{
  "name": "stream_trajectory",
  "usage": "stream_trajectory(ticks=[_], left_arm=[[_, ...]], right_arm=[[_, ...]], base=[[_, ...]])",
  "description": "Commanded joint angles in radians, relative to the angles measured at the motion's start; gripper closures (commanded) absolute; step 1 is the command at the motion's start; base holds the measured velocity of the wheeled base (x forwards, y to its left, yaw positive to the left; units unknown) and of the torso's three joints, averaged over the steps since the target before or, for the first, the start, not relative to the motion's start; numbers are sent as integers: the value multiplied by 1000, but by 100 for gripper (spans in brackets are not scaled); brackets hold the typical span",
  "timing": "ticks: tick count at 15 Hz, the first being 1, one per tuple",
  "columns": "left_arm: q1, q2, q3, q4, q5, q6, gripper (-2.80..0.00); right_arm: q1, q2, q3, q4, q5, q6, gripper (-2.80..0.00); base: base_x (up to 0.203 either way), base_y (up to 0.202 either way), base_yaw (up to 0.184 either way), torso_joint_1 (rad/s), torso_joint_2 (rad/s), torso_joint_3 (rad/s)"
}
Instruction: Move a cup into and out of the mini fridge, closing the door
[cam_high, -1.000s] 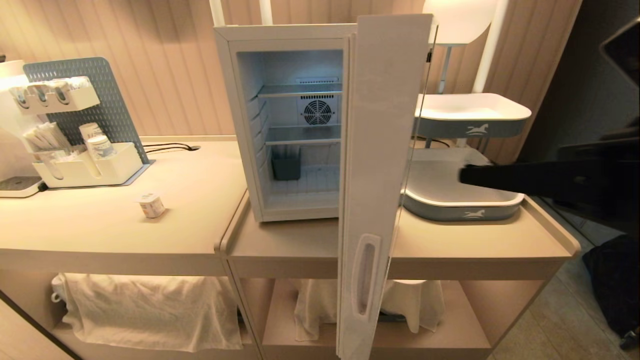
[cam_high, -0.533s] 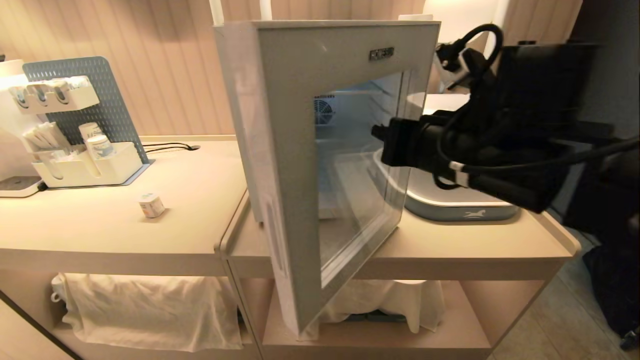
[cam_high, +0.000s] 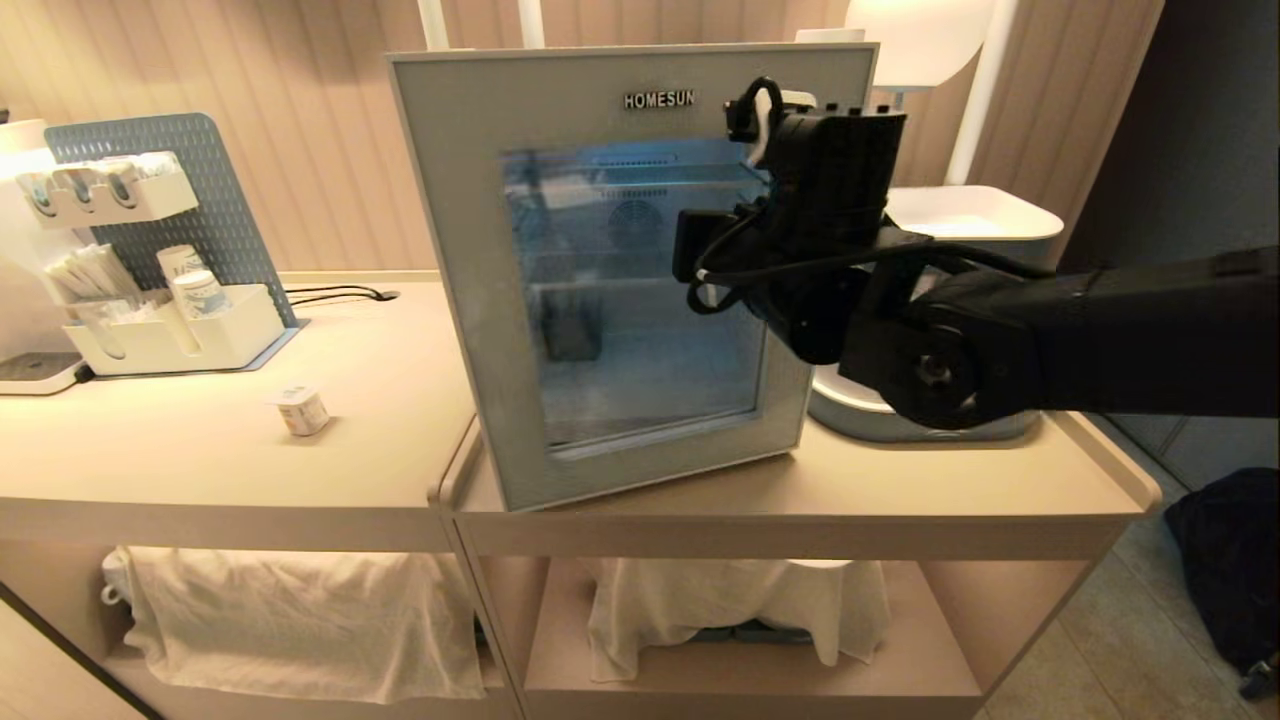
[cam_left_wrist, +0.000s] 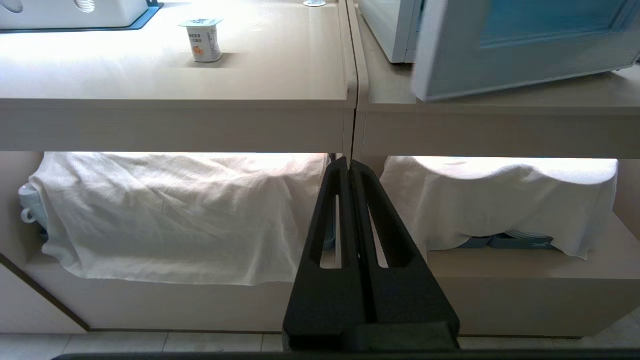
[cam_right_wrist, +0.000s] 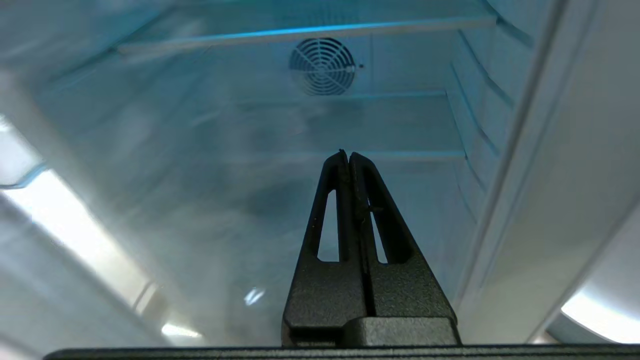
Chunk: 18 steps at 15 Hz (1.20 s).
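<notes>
right gripper (cam_right_wrist: 348, 156) pinched shut, empty, tip against the glass of the door (cam_high: 560, 120), which is nearly closed on the mini fridge (cam_left_wrist: 387, 30). left gripper (cam_left_wrist: 348, 162) also shut, parked low. cup (cam_high: 300, 410) upright on the counter (cam_high: 200, 470), at 9 o'clock of the fridge, well apart. cup likely light, thin-walled, crushable; grip its sides gently, below the foil lid.

Beige counter (cam_high: 230, 470), left section: small cup (cam_high: 300, 410), white organiser tray (cam_high: 170, 345) on what looks like a blue pegboard base. Right section (cam_high: 900, 480): mini fridge (cam_high: 600, 270), grey-rimmed tray (cam_high: 920, 425). Lower shelves (cam_high: 750, 680): white cloths (cam_high: 300, 620) draped over items.
</notes>
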<state>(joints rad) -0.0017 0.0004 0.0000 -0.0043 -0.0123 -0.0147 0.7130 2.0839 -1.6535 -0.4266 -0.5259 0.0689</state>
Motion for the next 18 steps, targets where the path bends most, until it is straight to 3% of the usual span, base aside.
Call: stream_trajectory(ticks=[1,4,9,14,16,18], left_arm=[[0,-2,0,0,0,-1,0],[1,-2,0,0,0,-1,0],[0,-2,0,0,0,-2,0],[0,-2,0,0,0,-2,0],[0,-2,0,0,0,-2,0],[0,-2,0,0,0,-2,0]], right_arm=[[-2,108,-120,32,-38,-3,0],[-3,159,-232,140,-148,6,0],[-40,-15,-236,244,-364,7,0],[-119,-519,66,312,-415,29,0],[-199,-784,219,357,-431,31,0],[-347,-1025,348,399,-448,32,0]], base=[[0,0,0,0,0,0],[0,0,0,0,0,0],[0,0,0,0,0,0],[0,0,0,0,0,0],[0,0,0,0,0,0],[0,0,0,0,0,0]])
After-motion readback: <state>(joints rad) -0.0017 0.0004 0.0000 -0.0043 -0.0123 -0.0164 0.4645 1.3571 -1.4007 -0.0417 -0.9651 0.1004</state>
